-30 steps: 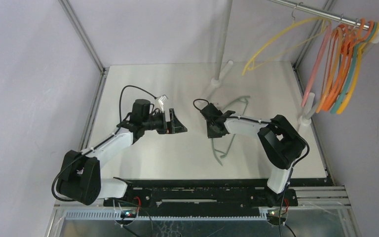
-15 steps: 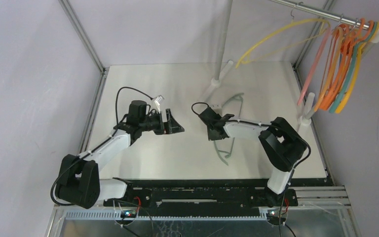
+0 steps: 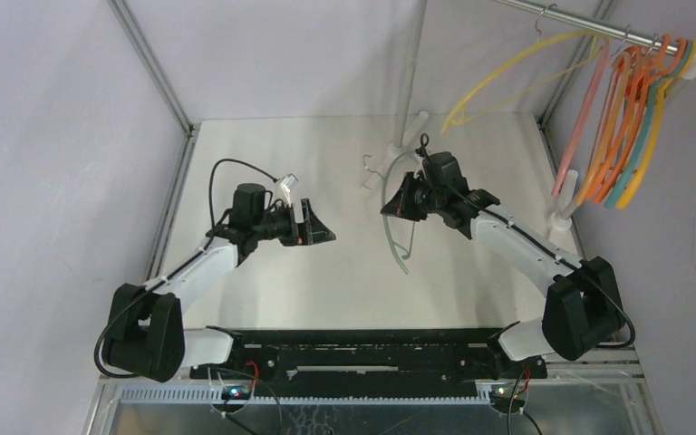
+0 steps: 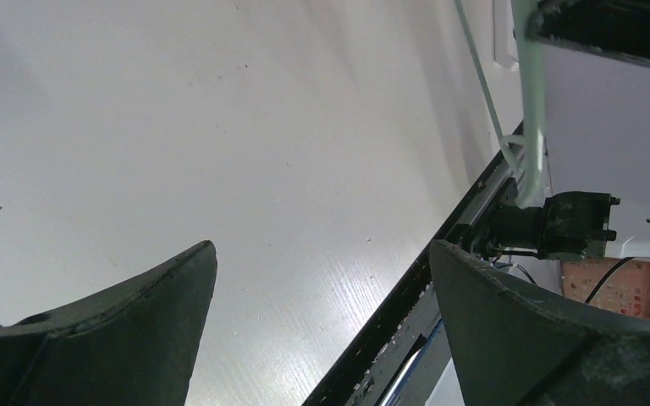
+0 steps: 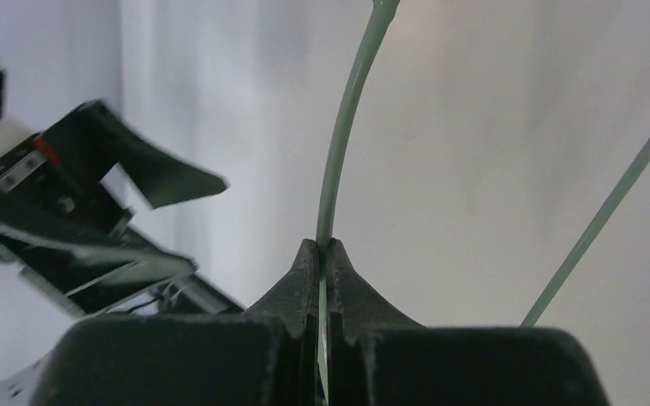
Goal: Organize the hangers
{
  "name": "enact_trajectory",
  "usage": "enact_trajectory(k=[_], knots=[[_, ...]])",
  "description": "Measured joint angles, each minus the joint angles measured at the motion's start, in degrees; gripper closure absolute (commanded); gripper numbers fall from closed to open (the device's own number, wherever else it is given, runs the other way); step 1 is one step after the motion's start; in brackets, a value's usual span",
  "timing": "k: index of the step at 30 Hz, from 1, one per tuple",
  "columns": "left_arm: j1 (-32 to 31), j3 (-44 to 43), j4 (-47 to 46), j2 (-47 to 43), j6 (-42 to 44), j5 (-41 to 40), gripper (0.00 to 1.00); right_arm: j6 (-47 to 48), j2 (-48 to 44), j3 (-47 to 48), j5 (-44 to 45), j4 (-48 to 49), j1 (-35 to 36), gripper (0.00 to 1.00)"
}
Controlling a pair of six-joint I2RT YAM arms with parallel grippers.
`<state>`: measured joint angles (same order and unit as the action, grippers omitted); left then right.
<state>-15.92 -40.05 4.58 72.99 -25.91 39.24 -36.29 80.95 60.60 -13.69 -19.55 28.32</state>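
A pale green hanger is pinched on one thin curved arm by the right gripper, near the middle of the white table. Its lower end dangles toward the tabletop. The right wrist view shows the jaws clamped tight on the slender plastic.

The left gripper hovers well apart to the left, spread wide and holding nothing.

At the far right, a steel rail carries a bunch of orange, pink, teal and yellow hangers. One yellow hanger hangs separately beside them. A white pole stands just behind the right gripper.

The grip is a single narrow pinch on a smooth, thin arm, so the hanger could probably swivel or slip during the lift. Its loose end might snag the pole or the yellow hanger on the way to the rail. The hook could then miss the rail.
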Motion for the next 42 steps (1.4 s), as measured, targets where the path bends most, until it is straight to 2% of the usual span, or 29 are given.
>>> enact_trajectory(k=[7, 17, 25, 37, 42], knots=[[0.15, 0.00, -0.02, 0.22, 0.04, 0.13, 0.01, -4.44, -0.52, 0.85, -7.10, 2.49, 2.21, 1.00], [0.31, 0.00, -0.04, 1.25, 0.02, 0.17, 0.01, -6.60, -0.98, 18.21, -5.81, 4.79, 5.64, 1.00], [0.31, 0.00, -0.24, 1.25, -0.07, 0.17, 0.01, -6.25, -0.98, 24.48, -1.97, 5.92, 7.85, 1.00], [0.33, 1.29, -0.96, -0.09, -0.17, 0.15, 0.00, -6.47, -3.63, 26.84, 10.27, 8.66, 4.59, 1.00], [0.31, 2.34, -1.03, -0.15, -0.61, 0.15, 0.00, -6.69, -4.98, 27.12, 11.34, 9.86, 2.34, 1.00]])
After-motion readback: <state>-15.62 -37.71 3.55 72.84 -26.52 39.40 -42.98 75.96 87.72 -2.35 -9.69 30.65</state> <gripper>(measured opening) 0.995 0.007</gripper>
